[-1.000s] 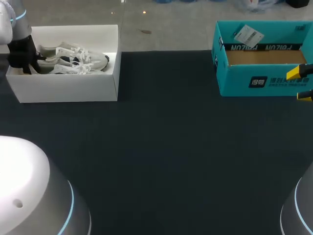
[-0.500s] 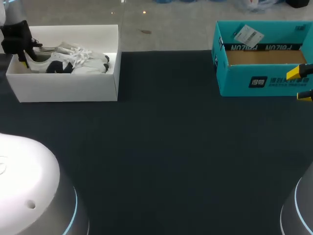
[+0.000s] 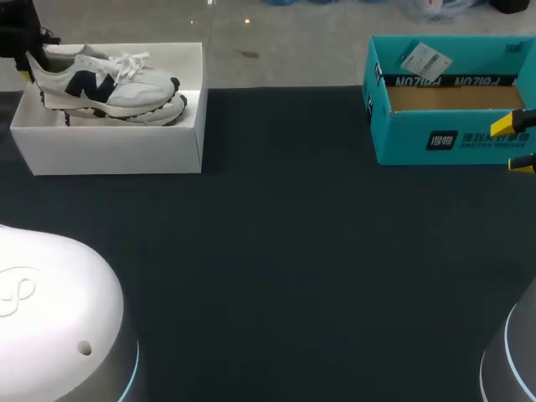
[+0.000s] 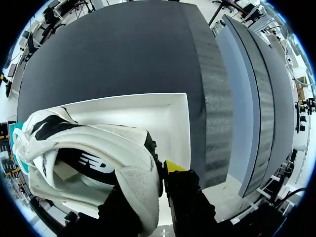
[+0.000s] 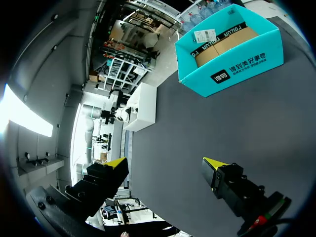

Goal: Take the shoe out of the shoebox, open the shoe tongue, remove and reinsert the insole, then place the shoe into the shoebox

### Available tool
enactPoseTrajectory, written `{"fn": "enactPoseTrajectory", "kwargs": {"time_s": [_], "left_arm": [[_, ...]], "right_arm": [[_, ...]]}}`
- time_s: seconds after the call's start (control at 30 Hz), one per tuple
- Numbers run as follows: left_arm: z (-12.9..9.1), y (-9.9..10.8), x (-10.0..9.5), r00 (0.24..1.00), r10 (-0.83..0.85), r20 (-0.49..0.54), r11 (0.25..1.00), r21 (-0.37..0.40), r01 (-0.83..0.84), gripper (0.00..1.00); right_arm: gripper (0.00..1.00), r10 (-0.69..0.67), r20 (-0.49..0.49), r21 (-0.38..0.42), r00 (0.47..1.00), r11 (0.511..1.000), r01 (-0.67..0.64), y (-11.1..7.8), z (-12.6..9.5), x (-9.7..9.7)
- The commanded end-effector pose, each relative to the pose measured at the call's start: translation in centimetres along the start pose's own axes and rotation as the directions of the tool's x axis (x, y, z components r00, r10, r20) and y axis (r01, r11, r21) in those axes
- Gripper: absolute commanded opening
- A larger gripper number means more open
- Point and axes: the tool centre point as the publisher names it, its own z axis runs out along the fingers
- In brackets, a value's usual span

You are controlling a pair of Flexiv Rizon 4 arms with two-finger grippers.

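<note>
The left end effector point(image 3: 25, 63) is clenched on the heel of a white lace-up sneaker with a dark side logo point(image 3: 105, 84), holding it over the open white cardboard shoebox point(image 3: 109, 151). In the left wrist view the sneaker's heel collar point(image 4: 98, 153) sits pinched at the end effector point(image 4: 160, 180). One yellow-tipped finger point(image 4: 173, 166) presses on the outside of the heel, and the other dark finger is on the opposite side, mostly hidden by the shoe. The sneaker lies roughly level, heel toward the table's left edge and toe pointing toward the middle, with its laces loose on top. Its sole is above the box rim.

A second white sneaker with dark sole patches point(image 3: 155, 113) lies inside the shoebox, just beneath the held one. The shoebox stands at the far left corner of the dark-covered table point(image 3: 293, 251).

At the far right corner stands an open teal cardboard box with a brown floor point(image 3: 419, 138), with a white label on its far wall. The right end effector point(image 3: 515, 145) hangs at the table's right edge, just beside the teal box's near right corner. Its yellow-tipped fingers are spread wide apart with nothing between them. In the right wrist view the teal box point(image 5: 237, 64) lies well ahead of it point(image 5: 165, 165), across bare table.
</note>
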Motion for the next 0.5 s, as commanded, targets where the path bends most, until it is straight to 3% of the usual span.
{"fn": "enactPoseTrajectory", "kwargs": {"time_s": [0.03,0.5], "left_arm": [[-2.9,-0.6,0.1,1.0,-0.001,-0.023,1.0,-0.006,0.0,0.0],[-5.8,-1.1,-0.3,0.998,-0.029,-0.051,0.999,-0.036,0.027,0.0]], "right_arm": [[1.0,0.001,0.003,-0.001,1.0,1.0,-0.001,0.0,0.1,0.0],[1.0,0.001,0.003,-0.001,1.0,1.0,-0.001,0.0,0.1,0.0]]}}
